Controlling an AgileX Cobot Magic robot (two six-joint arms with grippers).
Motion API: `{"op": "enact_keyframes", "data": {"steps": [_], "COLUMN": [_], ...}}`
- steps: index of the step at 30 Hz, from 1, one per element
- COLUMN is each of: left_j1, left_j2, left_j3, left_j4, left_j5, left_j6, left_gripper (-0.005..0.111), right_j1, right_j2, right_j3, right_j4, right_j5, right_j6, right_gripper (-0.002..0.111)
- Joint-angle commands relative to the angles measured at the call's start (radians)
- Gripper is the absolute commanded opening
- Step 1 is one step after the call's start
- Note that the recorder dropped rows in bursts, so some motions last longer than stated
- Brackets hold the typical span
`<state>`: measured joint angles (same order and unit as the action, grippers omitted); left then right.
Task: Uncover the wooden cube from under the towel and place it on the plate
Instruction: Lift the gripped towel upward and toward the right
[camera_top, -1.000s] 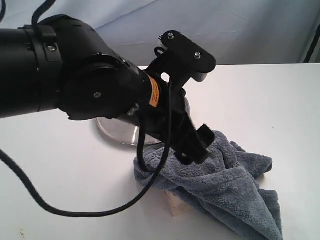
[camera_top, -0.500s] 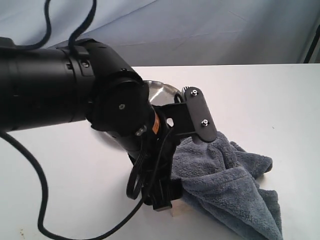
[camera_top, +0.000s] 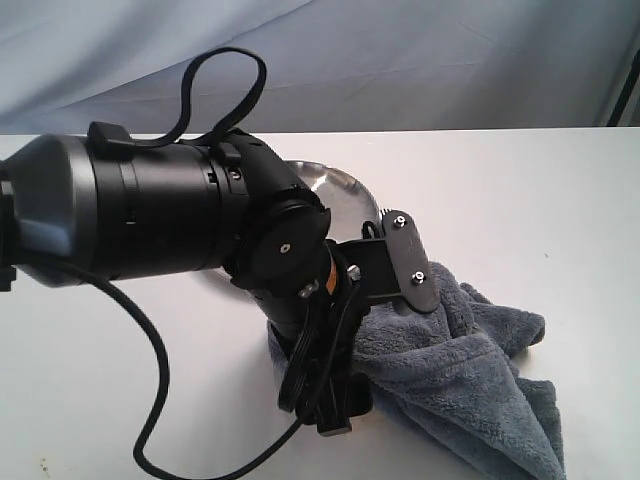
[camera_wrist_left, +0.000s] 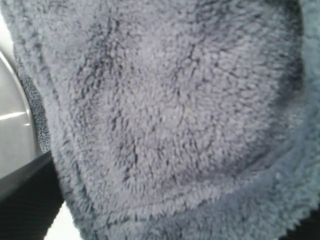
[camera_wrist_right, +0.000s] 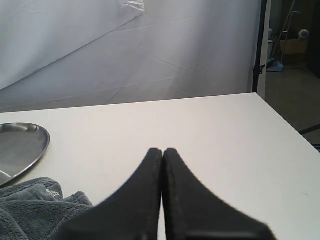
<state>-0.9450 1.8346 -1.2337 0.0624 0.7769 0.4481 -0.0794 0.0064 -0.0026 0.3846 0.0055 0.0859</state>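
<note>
Left arm lowered at the near-left edge of the towel (camera_top: 460, 370), which lies heaped on the table (camera_top: 550, 220) just beside the plate (camera_top: 340, 195). My left fingers (camera_top: 338, 412) stand wide apart at the plush. The left wrist view is filled almost wholly by blue-grey pile, so I cannot tell whether any fold sits between them. My right fingers (camera_wrist_right: 150, 200) are pressed together on nothing, hovering over bare table, with the towel's far side and the plate's rim in their view.

Only a sliver of the wooden cube shows, at the towel's near edge beside my left fingers. I judge that the rest of it lies under the towel, where my left arm blocks the exterior view.

Handling, as judged: the towel is soft, limp and light. It will drape and drag rather than lift as one piece, so I should pinch a thick fold at its edge and peel it away from the plate. The cube should be stiff and light, best taken on two opposite flat faces. The plate looks polished, so the cube may slide if dropped.
</note>
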Motion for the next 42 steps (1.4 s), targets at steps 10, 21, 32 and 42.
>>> {"op": "enact_keyframes", "data": {"steps": [10,21,32,42], "left_j1": [-0.002,-0.002,-0.002,-0.002], "left_j2": [0.005,0.005,0.005,-0.043], "left_j3": [-0.004,-0.004,-0.006,-0.006], "left_j4": [0.0,-0.003,-0.001,0.053], "left_j5": [-0.018,-0.014,-0.014,-0.018], "left_j6": [0.001,-0.002,-0.006,-0.032], "left_gripper": [0.061,0.015,0.0,0.0], "right_j1": [0.0,0.0,0.0,0.0], "right_j2": [-0.006,-0.006,-0.006,-0.006], "right_j3": [0.003,0.003,0.003,0.003], "right_j4": [0.005,0.005,0.005,0.005], "right_j5": [0.012,0.012,0.012,0.012], "right_j6": [0.004,0.004,0.004,0.004], "right_gripper": [0.003,0.003,0.003,0.003]}}
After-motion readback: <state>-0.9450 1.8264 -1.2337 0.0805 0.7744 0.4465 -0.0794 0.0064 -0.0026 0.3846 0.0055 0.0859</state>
